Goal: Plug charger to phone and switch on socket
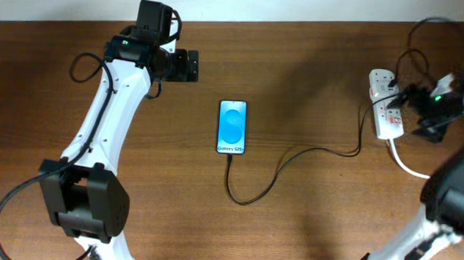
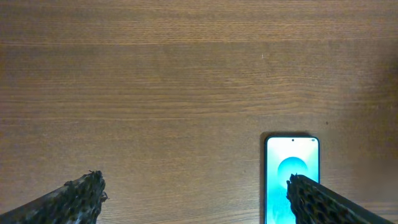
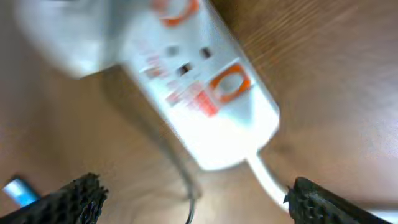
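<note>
The phone [image 1: 232, 128] lies flat at the table's middle, blue screen up, white text strip at its near end. The thin black charger cable [image 1: 293, 158] joins the phone's near end, loops, and runs right to the white socket strip [image 1: 384, 105], where its plug end sits. My left gripper [image 1: 189, 66] is open, hovering left of and beyond the phone; the phone's top shows in the left wrist view [image 2: 291, 171] behind my right finger. My right gripper [image 1: 421, 115] is open and empty just above the socket's near end. The right wrist view shows the socket [image 3: 205, 93] blurred, with red-marked switches.
The socket's thick white cord [image 1: 407, 165] runs from its near end toward the right table edge. More black cables [image 1: 424, 44] loop at the back right. The wooden table [image 1: 306, 227] ends at a pale wall strip along the back.
</note>
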